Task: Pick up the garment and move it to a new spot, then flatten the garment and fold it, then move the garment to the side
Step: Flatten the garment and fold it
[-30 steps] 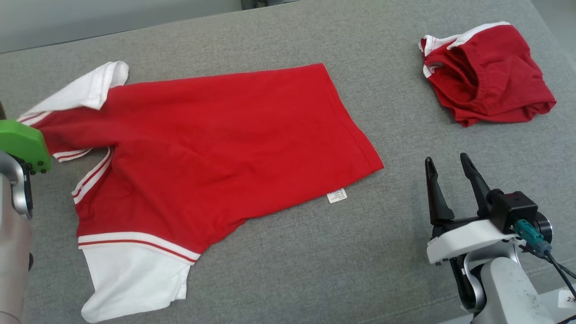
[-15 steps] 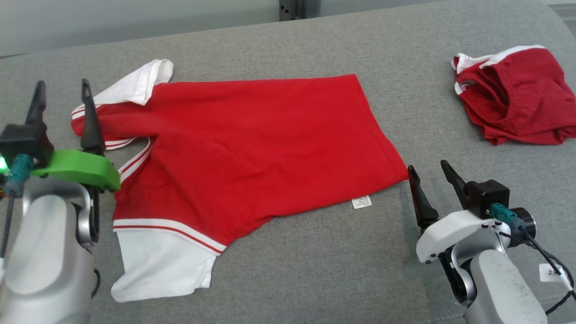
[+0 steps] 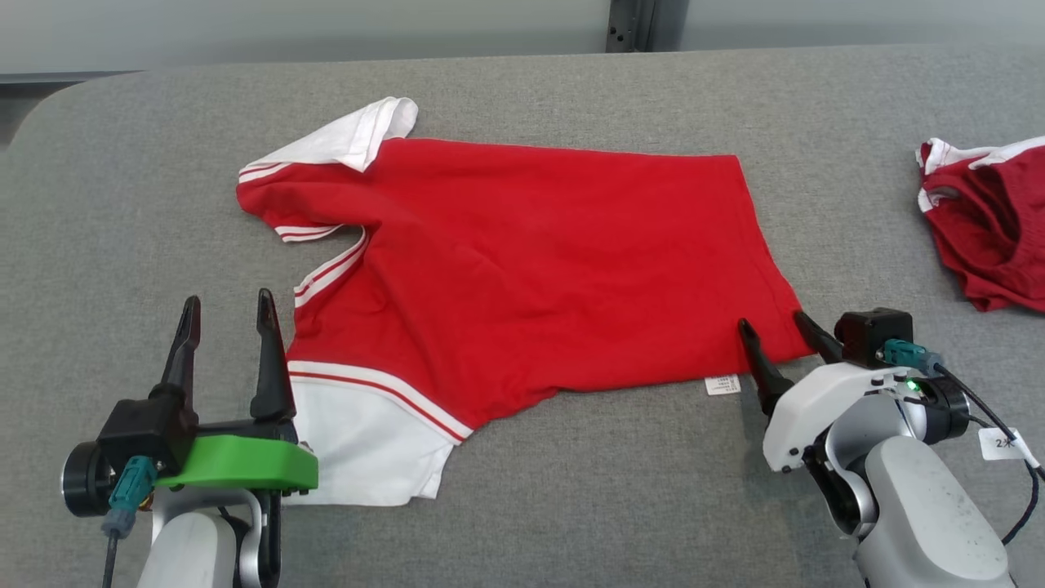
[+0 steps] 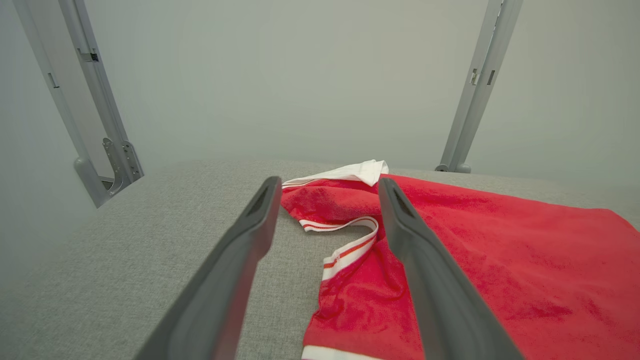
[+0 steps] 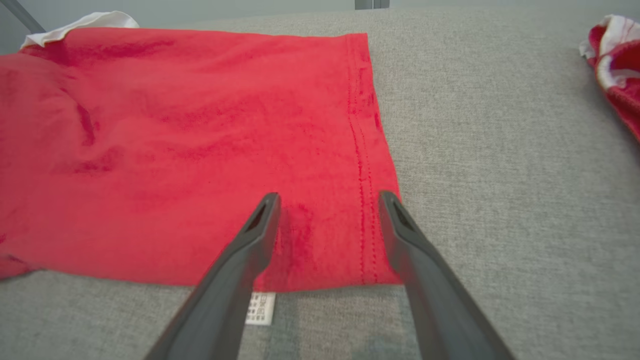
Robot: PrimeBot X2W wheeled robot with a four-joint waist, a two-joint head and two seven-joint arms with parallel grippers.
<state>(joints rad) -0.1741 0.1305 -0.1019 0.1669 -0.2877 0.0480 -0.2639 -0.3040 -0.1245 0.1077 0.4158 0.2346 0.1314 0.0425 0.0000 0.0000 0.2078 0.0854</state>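
A red shirt with white sleeves point(image 3: 522, 261) lies spread on the grey table, collar to the left and hem to the right. My left gripper point(image 3: 228, 305) stands open beside the near white sleeve point(image 3: 359, 441), its right finger at the sleeve's edge. In the left wrist view the striped collar point(image 4: 350, 245) shows between the open fingers point(image 4: 327, 185). My right gripper point(image 3: 771, 322) is open over the shirt's near right hem corner. In the right wrist view its fingers point(image 5: 327, 197) straddle the stitched hem point(image 5: 367, 220), with the white care label point(image 5: 260, 307) just below.
A second crumpled red garment with white trim point(image 3: 988, 220) lies at the table's right edge, also seen as a red heap point(image 5: 615, 60) in the right wrist view. Grey metal posts point(image 4: 470, 90) stand behind the table. Bare grey table point(image 3: 612, 506) stretches along the front.
The head camera has swung, shifting the whole scene rightward. My left gripper has come back from the collar to beside the near sleeve. My right gripper has moved left and down onto the hem corner.
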